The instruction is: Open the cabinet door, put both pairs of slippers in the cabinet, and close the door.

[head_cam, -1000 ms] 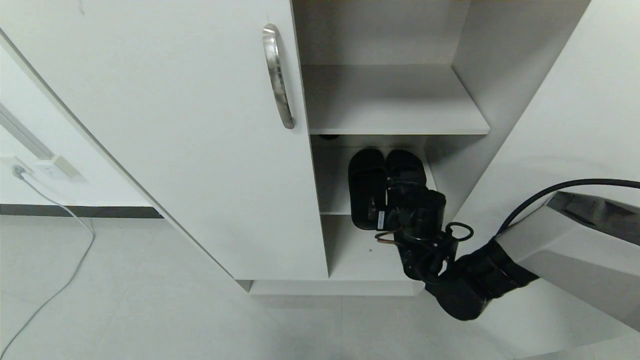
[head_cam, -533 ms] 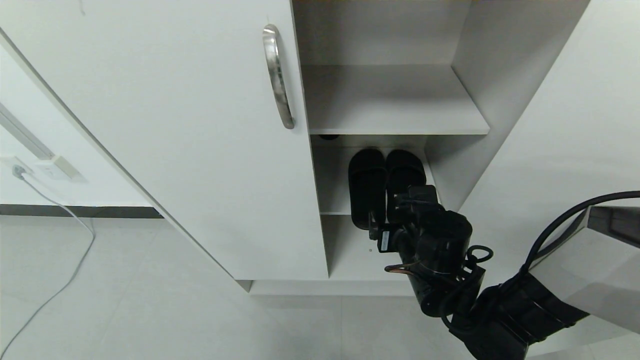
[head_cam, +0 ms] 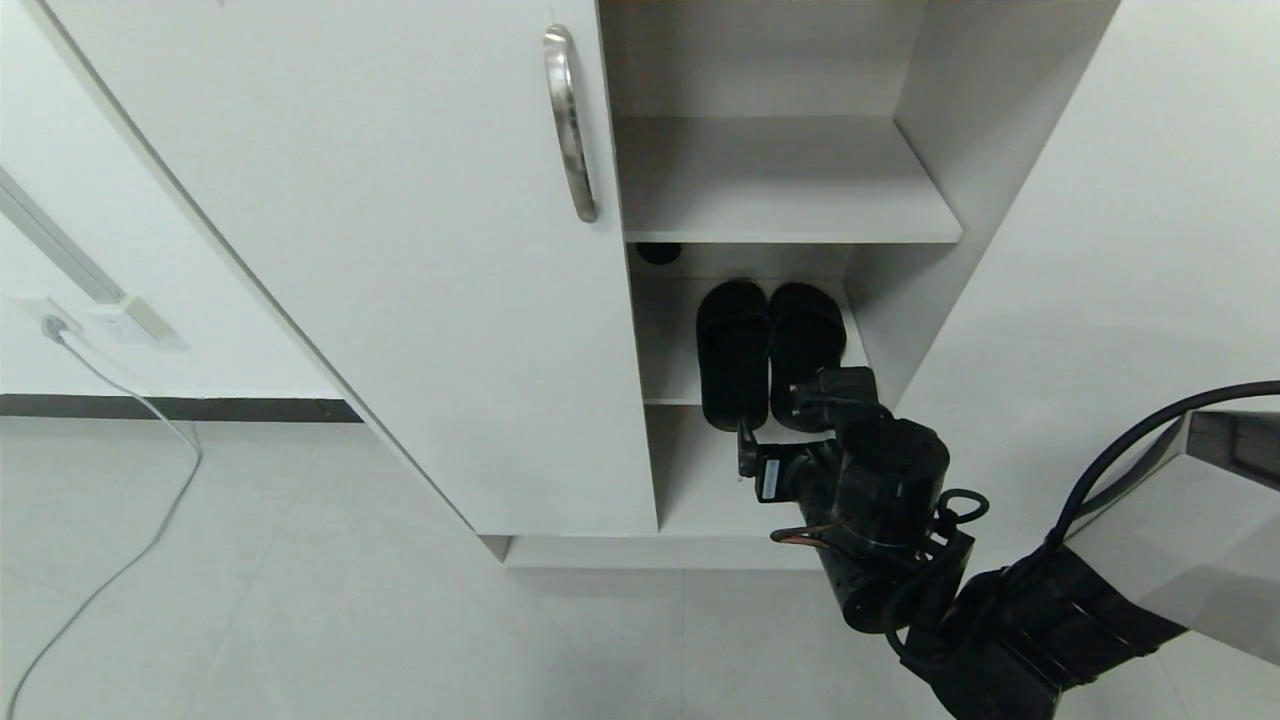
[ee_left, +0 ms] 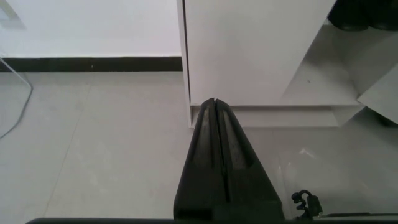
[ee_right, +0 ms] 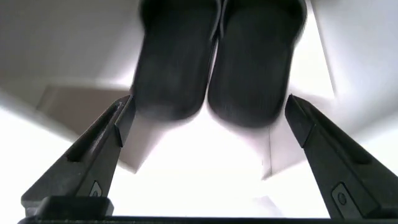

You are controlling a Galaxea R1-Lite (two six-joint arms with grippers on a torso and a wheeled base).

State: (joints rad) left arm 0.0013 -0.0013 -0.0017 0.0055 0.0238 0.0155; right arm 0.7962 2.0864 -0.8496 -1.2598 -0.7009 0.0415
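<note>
We seem to be in a home hallway: a white shoe cabinet holding black slippers, pale floor tiles, and a wall socket far left.

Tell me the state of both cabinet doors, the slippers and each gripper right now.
left cabinet door, shut.
right cabinet door, swung open.
black slippers, side by side on a shelf inside, near ends overhanging its front edge.
right gripper, open, empty, just in front of the slippers.
left gripper, shut, empty.
</note>
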